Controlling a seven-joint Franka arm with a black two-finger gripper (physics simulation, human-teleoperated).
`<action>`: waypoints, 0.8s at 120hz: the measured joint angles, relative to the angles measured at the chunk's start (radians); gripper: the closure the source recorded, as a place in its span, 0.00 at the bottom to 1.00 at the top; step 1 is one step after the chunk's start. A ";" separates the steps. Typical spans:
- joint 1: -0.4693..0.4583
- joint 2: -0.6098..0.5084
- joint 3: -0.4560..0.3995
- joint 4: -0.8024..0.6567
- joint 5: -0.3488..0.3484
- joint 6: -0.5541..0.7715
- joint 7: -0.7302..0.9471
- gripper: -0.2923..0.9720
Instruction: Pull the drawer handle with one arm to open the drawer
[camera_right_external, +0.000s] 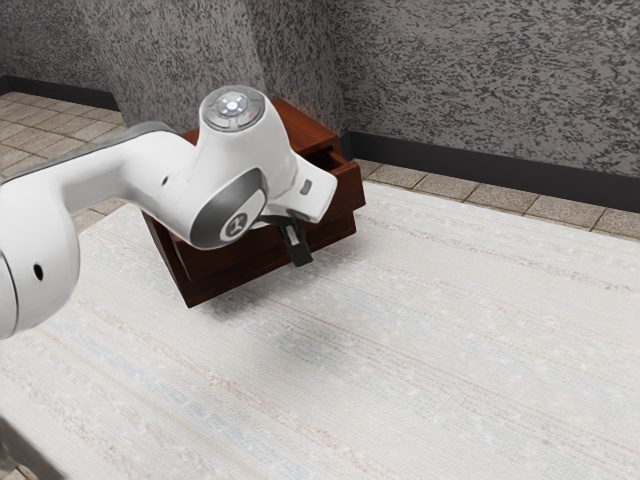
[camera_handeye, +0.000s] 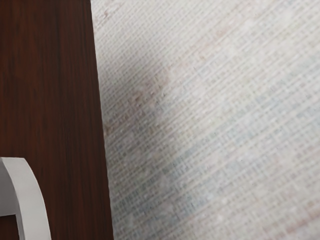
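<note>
A boxy cabinet (camera_right_external: 240, 265) of dark, grained wood sits on a pale woven mat (camera_right_external: 450, 330). Its drawer (camera_right_external: 340, 195) juts slightly out. The black gripper (camera_right_external: 297, 248) hangs at the front, near a smooth, curved grey handle (camera_handeye: 22, 195). Whether the gripper is open or closed, I cannot tell.

White arm (camera_right_external: 150, 185) bent low, end effector (camera_right_external: 298, 250) seemingly angled down

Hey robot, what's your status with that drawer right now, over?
Gripper at drawer front, grip unclear. Pale handle right by the hand. How far open: unclear. Nothing seen blocking on the rug.
</note>
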 joint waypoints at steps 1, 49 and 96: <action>0.000 0.000 0.000 0.000 -0.001 0.001 0.000 0.22; -0.016 -0.002 0.001 -0.015 -0.019 0.017 -0.011 0.21; -0.038 0.041 -0.001 -0.068 -0.014 0.018 -0.021 0.21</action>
